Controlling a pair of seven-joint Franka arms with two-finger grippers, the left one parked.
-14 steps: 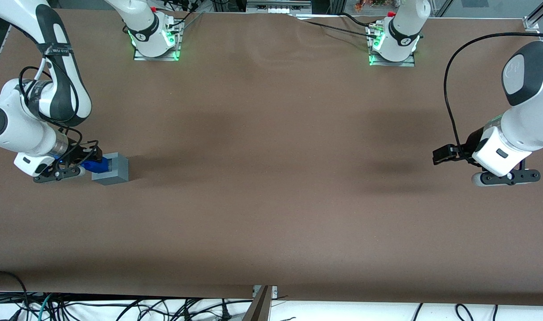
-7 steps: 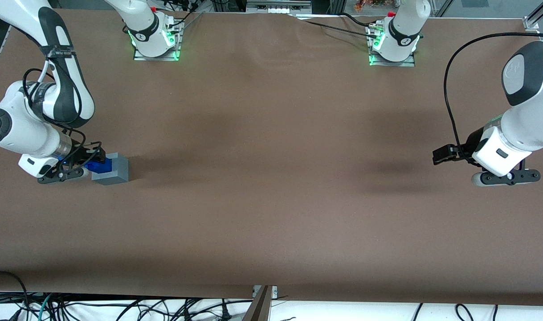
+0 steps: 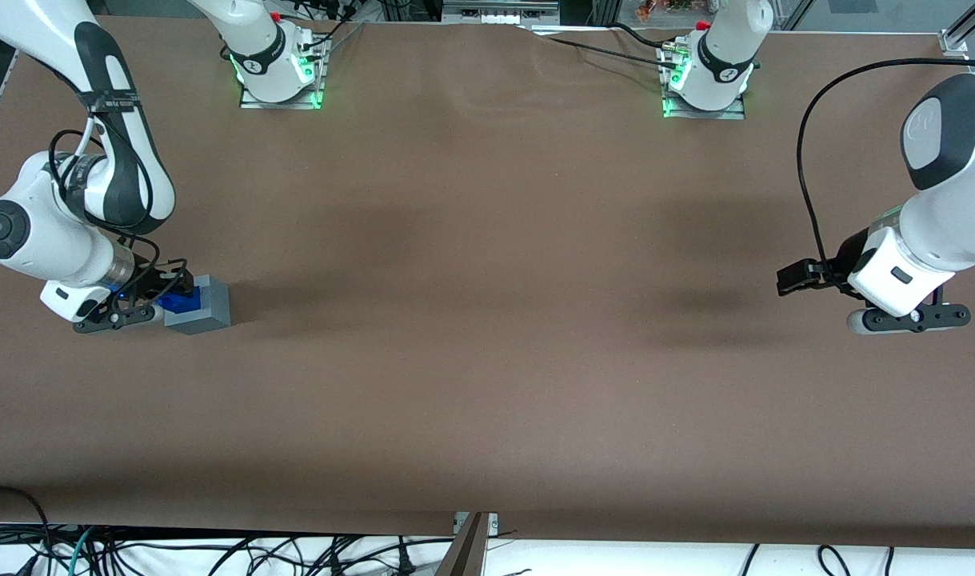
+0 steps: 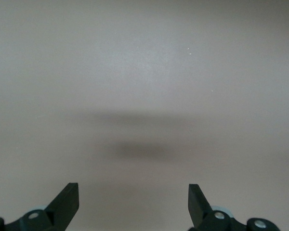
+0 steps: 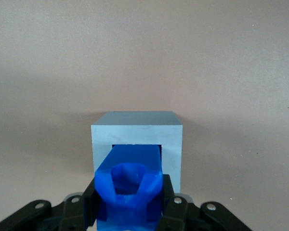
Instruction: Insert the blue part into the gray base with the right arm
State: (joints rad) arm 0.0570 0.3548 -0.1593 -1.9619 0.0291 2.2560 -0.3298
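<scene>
Gripper clamps the blue part between both fingers, holding it upright so its leading end lines up with the opening of the gray base. On the worktop, the base sits at the working arm's end, at about nine o'clock, with the part already entering its recess.

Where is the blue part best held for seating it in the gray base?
By the flat sides of its outer end, approached from above, as the end effector does now: that leaves the blue part's leading end free to enter the gray base's recess.
</scene>
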